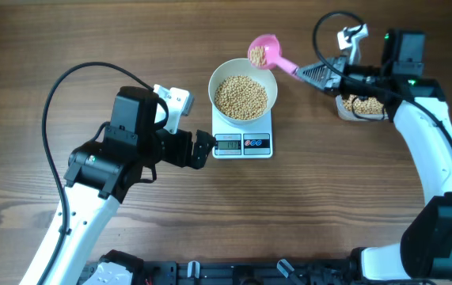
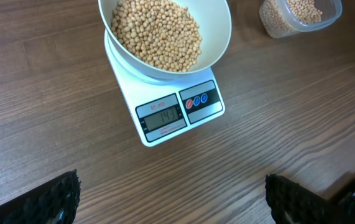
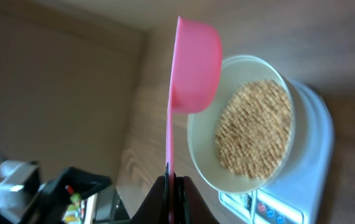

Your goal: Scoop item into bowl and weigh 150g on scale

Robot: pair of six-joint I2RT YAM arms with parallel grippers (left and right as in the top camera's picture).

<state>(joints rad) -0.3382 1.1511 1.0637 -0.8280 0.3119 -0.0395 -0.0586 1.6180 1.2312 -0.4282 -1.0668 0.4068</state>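
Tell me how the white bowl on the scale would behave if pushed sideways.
The bowl looks rigid and, loaded with beans, probably fairly heavy. It overhangs the scale on a narrower base, so a hard push might slide or tip it.

Left gripper [image 1: 207, 149] jaws spread wide — right gripper [image 1: 305, 72] clamped tight, arm extended.

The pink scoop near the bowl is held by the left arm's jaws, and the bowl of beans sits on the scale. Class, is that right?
No: the right gripper holds the pink scoop, jaws shut on its handle, as the overhead view shows. The bowl of beans does sit on the scale.
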